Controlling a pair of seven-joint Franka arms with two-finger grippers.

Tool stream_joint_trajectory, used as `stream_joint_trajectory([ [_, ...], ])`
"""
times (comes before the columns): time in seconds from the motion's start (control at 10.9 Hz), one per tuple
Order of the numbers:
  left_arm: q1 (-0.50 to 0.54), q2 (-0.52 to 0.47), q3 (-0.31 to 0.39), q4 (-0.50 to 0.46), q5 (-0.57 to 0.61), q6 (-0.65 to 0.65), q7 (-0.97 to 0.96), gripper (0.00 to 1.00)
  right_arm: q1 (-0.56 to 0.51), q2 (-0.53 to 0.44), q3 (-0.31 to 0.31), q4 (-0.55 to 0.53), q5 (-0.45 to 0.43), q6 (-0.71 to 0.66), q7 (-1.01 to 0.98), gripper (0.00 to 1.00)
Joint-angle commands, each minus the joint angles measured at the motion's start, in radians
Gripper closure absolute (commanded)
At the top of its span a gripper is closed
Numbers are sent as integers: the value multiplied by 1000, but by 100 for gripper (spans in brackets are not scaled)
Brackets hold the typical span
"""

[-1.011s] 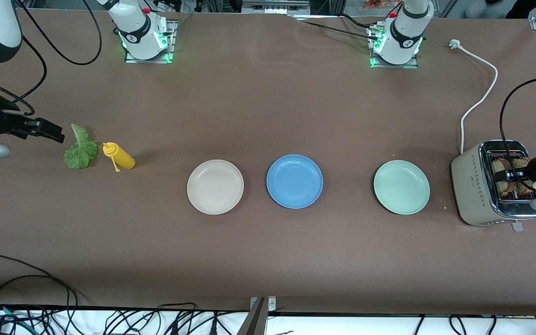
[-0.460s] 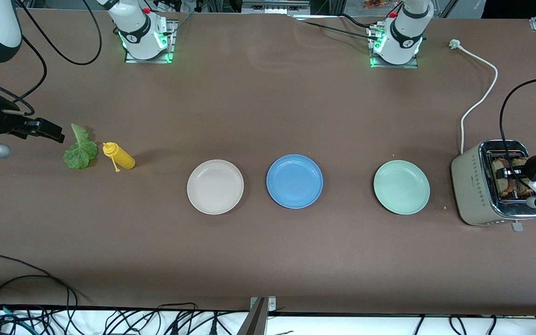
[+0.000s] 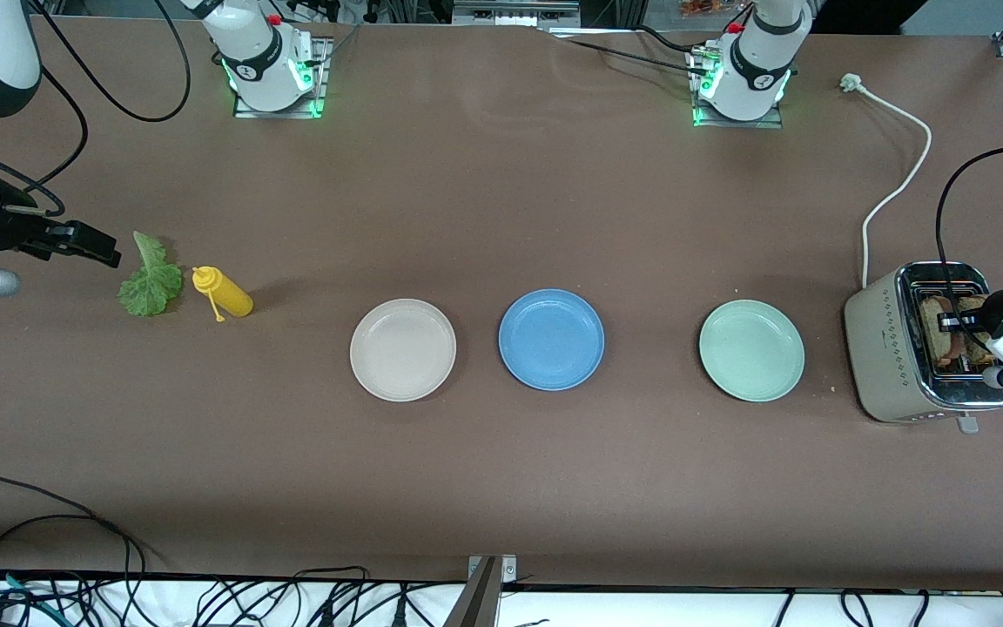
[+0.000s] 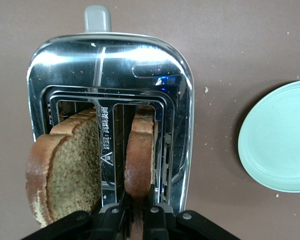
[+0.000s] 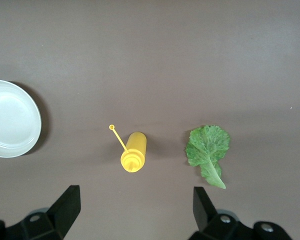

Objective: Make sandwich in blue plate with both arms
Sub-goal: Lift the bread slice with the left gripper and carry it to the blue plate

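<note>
Your left gripper (image 4: 135,212) sits over the toaster (image 3: 919,348) at the left arm's end of the bench (image 3: 501,488), its fingers closed on the top edge of one bread slice (image 4: 139,157) standing in a toaster slot. The second bread slice (image 4: 65,170) stands in the neighbouring slot, leaning outward, untouched.

Your right gripper (image 5: 135,210) waits in the air at the right arm's end of the bench, fingers spread wide and holding nothing. You see the lettuce leaf (image 3: 150,280) lying flat on the bench, with the yellow squeeze bottle (image 3: 223,293) standing upright just beside it, toward the plates.

Three plates lie in a row, well apart: the cream-white plate (image 3: 403,349) toward the right arm's end, the blue plate (image 3: 551,339) between, and the mint-green plate (image 3: 751,350) near the toaster. The blue plate holds no food.
</note>
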Motion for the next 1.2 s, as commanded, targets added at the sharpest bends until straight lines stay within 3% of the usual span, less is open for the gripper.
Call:
stream_joint_trajectory([
  [0.0, -5, -43, -24, 31, 29, -61, 11, 100, -8, 8, 4, 22, 17, -18, 6, 0],
  [0.28, -15, -98, -101, 98, 90, -173, 8, 100, -8, 8, 4, 22, 17, -18, 6, 0],
  [0.64, -15, -178, -278, 123, 120, -225, 8, 100, -8, 8, 4, 22, 17, -18, 6, 0],
  [0.92, -16, -160, -452, 115, 98, -239, 14, 100, -8, 8, 5, 22, 17, -18, 6, 0],
  [1.1, -39, -102, -503, 117, -10, -238, 22, 100, -8, 8, 4, 22, 17, -16, 6, 0],
])
